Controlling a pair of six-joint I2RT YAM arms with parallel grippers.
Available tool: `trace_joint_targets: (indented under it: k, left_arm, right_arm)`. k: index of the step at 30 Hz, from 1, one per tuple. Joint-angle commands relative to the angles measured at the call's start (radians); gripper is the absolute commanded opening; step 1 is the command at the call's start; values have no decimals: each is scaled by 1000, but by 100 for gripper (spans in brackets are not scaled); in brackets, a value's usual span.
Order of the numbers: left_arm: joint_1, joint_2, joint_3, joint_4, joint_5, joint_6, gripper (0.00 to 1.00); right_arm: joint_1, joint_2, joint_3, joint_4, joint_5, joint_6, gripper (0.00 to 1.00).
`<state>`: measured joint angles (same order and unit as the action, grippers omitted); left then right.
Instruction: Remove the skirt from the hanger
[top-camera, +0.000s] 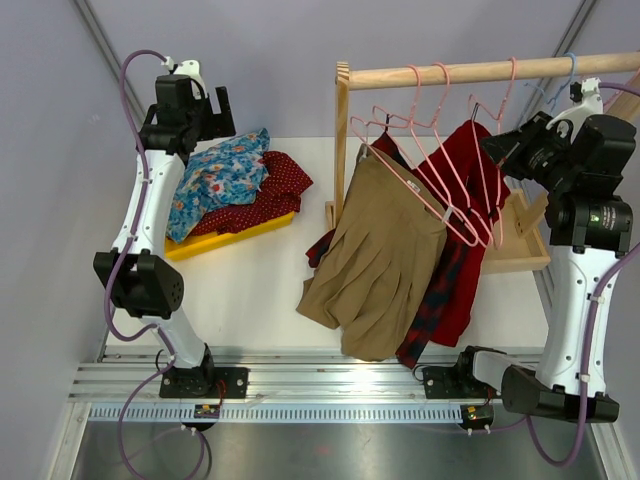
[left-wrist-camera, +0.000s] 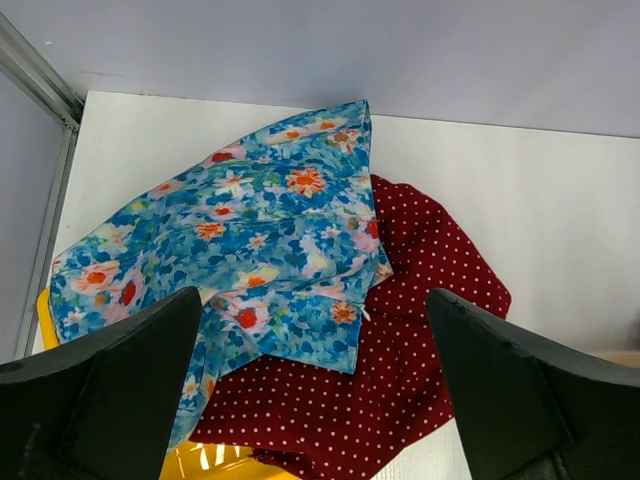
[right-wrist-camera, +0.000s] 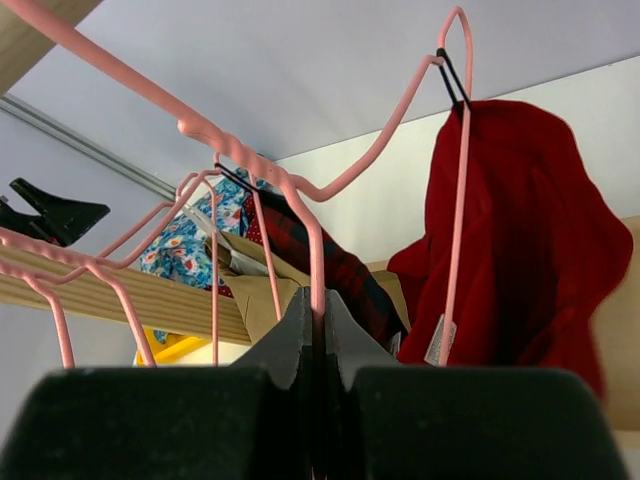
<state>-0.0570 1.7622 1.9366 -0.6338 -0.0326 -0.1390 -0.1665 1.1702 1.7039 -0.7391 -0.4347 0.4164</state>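
Grey walls (top-camera: 250, 50) close in a white table (top-camera: 260, 290), and from above we see a wooden rail (top-camera: 480, 70) crossing its right half. The tan skirt (top-camera: 385, 260) hangs from the rail by a wire hanger, its pleated hem drooping to the table's near edge. A plaid garment (top-camera: 430, 310) and a red garment (top-camera: 480, 200) hang just beside it. The right gripper (top-camera: 497, 150) is up among the hangers. At the far left, a yellow tray (top-camera: 230, 238) holds a floral cloth (top-camera: 220, 175) and a dotted cloth (top-camera: 275, 190), with the left gripper (top-camera: 215, 108) above them.

From the left wrist, we see the left gripper (left-wrist-camera: 312, 300) spread wide and holding nothing, poised over the floral cloth and the dotted cloth (left-wrist-camera: 420, 290).

From the right wrist, we find the right gripper (right-wrist-camera: 318, 310) clenched on the thin wire of a pink hanger (right-wrist-camera: 317, 265). A strip of tan skirt (right-wrist-camera: 262, 305) shows behind it, though we cannot tell whether this hanger is the one bearing the skirt.

We judge the skirt light, soft and limp. It should bunch and slide rather than hold its shape, so the waistband near the hanger looks the best place to grip. The wire hanger is likely springy and free to swing on the rail.
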Motion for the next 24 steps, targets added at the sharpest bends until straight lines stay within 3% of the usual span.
trace_joint_targets:
  k: [1, 7, 13, 15, 17, 20, 24]
  left_arm:
    - [3, -64, -7, 52, 23, 12, 99]
    - [3, -165, -82, 149, 89, 0, 99]
    - [-27, -294, -71, 206, 234, -54, 99]
    - [-130, -302, -27, 166, 171, -5, 99]
    - [-290, -281, 106, 59, 82, 97, 99]
    - [-467, -248, 254, -52, 4, 130, 99]
    - [-696, -288, 262, -89, -105, 154, 99]
  right_arm:
    - [-4, -1, 95, 4, 16, -37, 0]
    - [-4, 54, 364, -100, 88, -79, 0]
    - [-4, 8, 387, -118, 112, -74, 0]
    - [-4, -38, 340, -118, 119, -74, 0]
    - [-2, -93, 281, -115, 129, -71, 0]
    - [-4, -155, 229, -123, 143, -74, 0]
    - [-1, -217, 186, -138, 154, -67, 0]
